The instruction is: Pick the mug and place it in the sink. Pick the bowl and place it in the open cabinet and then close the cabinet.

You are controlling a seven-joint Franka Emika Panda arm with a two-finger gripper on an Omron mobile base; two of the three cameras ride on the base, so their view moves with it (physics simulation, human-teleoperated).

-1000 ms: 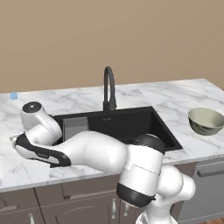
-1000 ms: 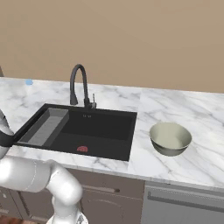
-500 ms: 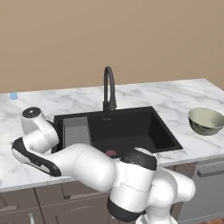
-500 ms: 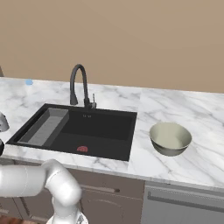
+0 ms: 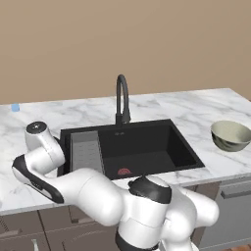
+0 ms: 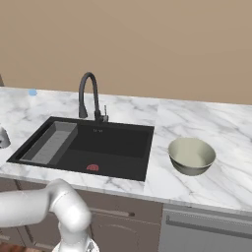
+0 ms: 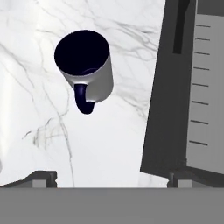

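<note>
mug stands clear of sink edge.

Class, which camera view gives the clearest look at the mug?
The hand view: the mug stands upright on the marble counter, dark inside and handle plain, beside the sink. In the right base view something small and grey at the left edge may be it.

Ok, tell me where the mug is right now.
In the hand view the mug stands upright on the marble counter, upper left, handle toward the camera, beside the sink and apart from its black rim.
</note>
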